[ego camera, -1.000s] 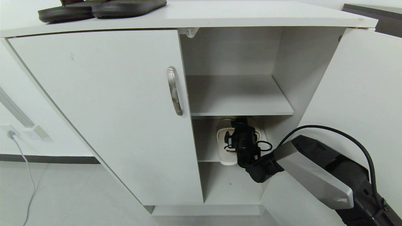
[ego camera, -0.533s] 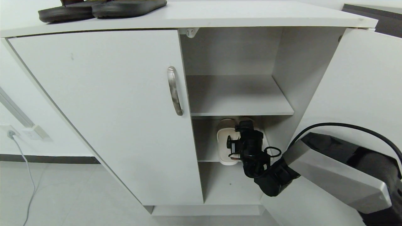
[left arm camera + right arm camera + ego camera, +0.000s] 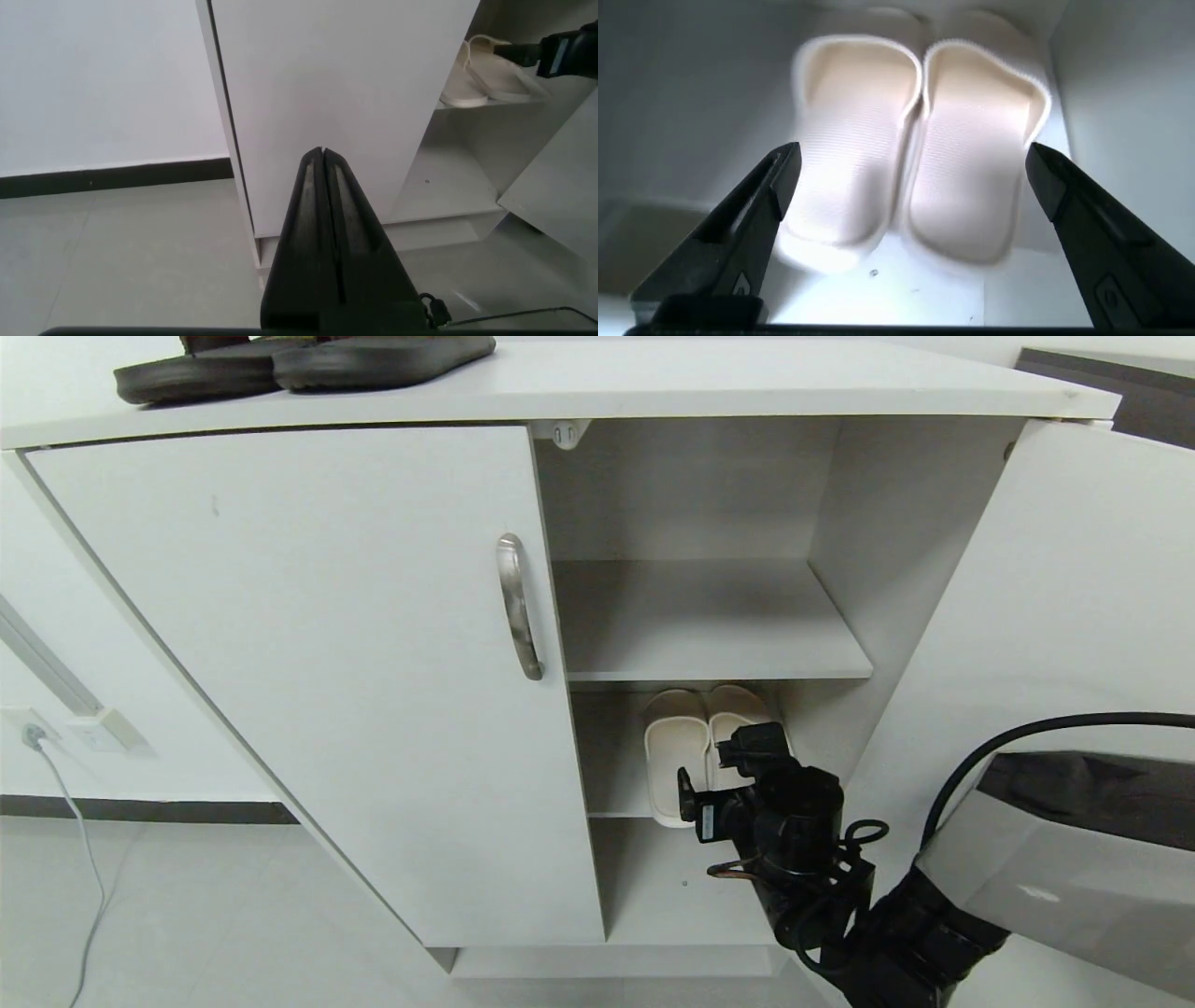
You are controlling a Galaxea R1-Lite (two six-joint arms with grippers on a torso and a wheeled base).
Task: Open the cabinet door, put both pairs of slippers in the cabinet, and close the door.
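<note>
A white cabinet (image 3: 308, 644) stands with its right door (image 3: 1055, 607) swung open and its left door shut. A pair of cream slippers (image 3: 695, 747) lies side by side on the middle shelf, soles down (image 3: 915, 196). My right gripper (image 3: 747, 751) is open just in front of that shelf, empty, with the slippers beyond its spread fingertips (image 3: 757, 215). A dark pair of slippers (image 3: 299, 362) rests on the cabinet top at the left. My left gripper (image 3: 322, 163) is shut, low over the floor before the closed left door, holding nothing.
The upper shelf (image 3: 709, 625) and the bottom compartment (image 3: 672, 887) hold nothing. A metal handle (image 3: 518, 607) runs down the left door's edge. A wall socket with a cable (image 3: 37, 737) sits at the far left above tiled floor.
My right gripper has drawn back from the cream slippers and out of the middle shelf, down and to the right. The slippers stay on the shelf, now in full sight.
</note>
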